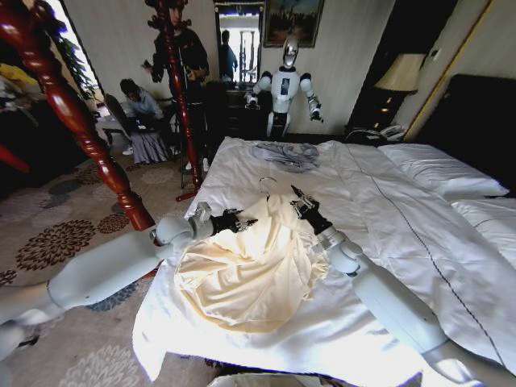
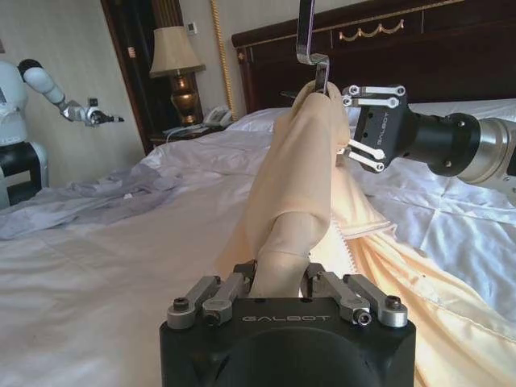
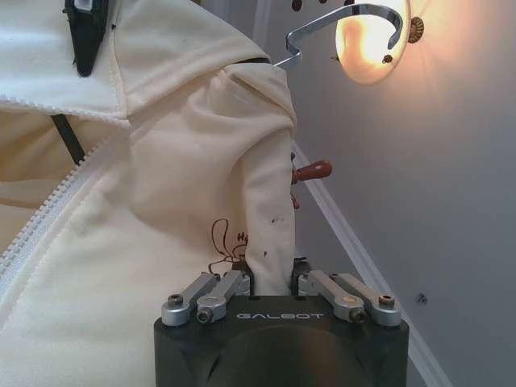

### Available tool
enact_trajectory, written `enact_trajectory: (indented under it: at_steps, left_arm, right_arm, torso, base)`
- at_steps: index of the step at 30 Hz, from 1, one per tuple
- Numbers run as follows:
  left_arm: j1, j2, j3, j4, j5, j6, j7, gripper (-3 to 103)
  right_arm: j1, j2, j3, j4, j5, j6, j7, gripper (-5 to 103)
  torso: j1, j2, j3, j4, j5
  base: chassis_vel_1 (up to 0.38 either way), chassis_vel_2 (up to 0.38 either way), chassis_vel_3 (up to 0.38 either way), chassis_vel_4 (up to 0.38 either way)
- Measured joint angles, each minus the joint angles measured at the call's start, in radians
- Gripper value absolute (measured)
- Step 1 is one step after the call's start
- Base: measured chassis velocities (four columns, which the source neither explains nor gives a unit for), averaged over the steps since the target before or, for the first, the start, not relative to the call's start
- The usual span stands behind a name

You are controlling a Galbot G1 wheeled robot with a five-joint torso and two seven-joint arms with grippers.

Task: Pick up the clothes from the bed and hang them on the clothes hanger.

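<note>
The pale yellow shirt point(image 1: 250, 270) is lifted up over the near corner of the bed point(image 1: 419, 234), and its lower part hangs down in a loose heap onto the white cover. The left tool point(image 1: 239, 221) is pressed together on a bunched fold of the shirt; in the left wrist view the cloth rises from between its fingers point(image 2: 230, 286) like a twisted rope. The right tool point(image 1: 301, 205) is also pinching the shirt, close to the neck, and in the right wrist view a strip of yellow cloth goes straight down between its fingers point(image 3: 218, 286). The clothes hanger point(image 3: 85, 32) looks to be already inside the shirt, with a black piece showing at the open neck and its silver hook point(image 3: 343, 20) sticking out above. The two tools are near each other, one on each side of the shirt's top. The shirt looks thin, soft and light, so it will flop, fold and slide about when it is moved. It should not break, but it could slip off the smooth hanger. I think the best place to hold is high up at the shoulders or collar, right where the hanger sits, so cloth and hanger stay together. A small grey garment point(image 1: 286, 155) lies farther up the bed, well away
</note>
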Motion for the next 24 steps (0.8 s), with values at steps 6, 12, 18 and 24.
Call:
enact_trajectory:
  at_steps: [6, 12, 18, 24]
  left_arm:
    - [0.028, -0.004, -0.022, -0.012, 0.041, -0.013, -0.021, 19]
    - [0.041, -0.012, -0.047, -0.008, 0.07, -0.019, -0.043, 18]
    - [0.063, -0.02, -0.068, -0.009, 0.082, -0.023, -0.055, 17]
    - [0.09, -0.02, -0.09, -0.016, 0.098, -0.03, -0.059, 17]
  right_arm:
    - [-0.02, -0.006, 0.005, 0.019, 0.019, -0.019, -0.004, 20]
    - [-0.022, -0.019, 0.005, 0.042, 0.044, -0.037, -0.007, 28]
    - [-0.033, -0.031, 0.007, 0.066, 0.068, -0.045, -0.024, 50]
    - [-0.062, -0.038, 0.022, 0.087, 0.079, -0.05, -0.026, 67]
  torso:
    - [0.0, 0.0, 0.0, -0.0001, 0.0001]
    - [0.0, 0.0, 0.0, 0.0, 0.0001]
    - [0.0, 0.0, 0.0, 0.0, 0.0001]
    - [0.0, 0.0, 0.0, 0.0, 0.0001]
  base:
    - [0.0, 0.0, 0.0, 0.0]
    - [0.0, 0.0, 0.0, 0.0]
    - [0.0, 0.0, 0.0, 0.0]
    - [0.0, 0.0, 0.0, 0.0]
